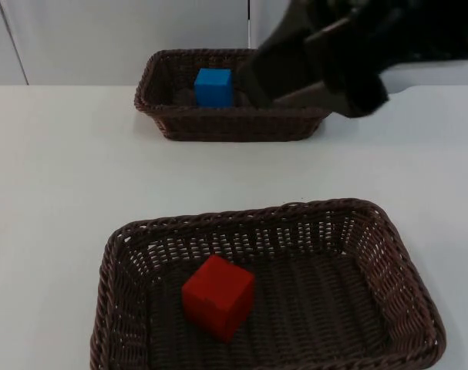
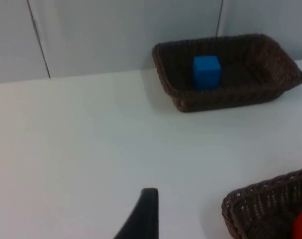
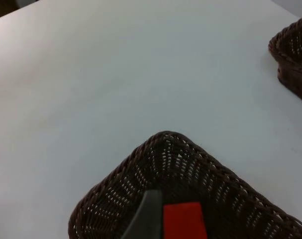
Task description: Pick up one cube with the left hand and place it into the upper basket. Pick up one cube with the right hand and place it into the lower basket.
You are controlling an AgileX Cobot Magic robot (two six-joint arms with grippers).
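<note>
A blue cube (image 1: 213, 86) (image 2: 206, 71) lies in the upper basket (image 1: 160, 116) (image 2: 230, 102) at the back of the table. In the lower basket (image 1: 349, 212) (image 2: 255, 196) (image 3: 141, 164), near the front edge, lies a red cube (image 1: 217, 296) (image 3: 183, 221), turned corner-on and left of the middle. My right gripper (image 1: 258, 77) (image 3: 147, 219) hangs blurred and high, in front of the upper basket's right half, holding no cube. My left gripper (image 2: 143, 219) hovers over bare table to the left of both baskets, well apart from the cubes.
White table top (image 1: 64, 169) stretches between the two baskets and on both sides of them. A grey partition wall (image 1: 102, 38) closes the table right behind the upper basket.
</note>
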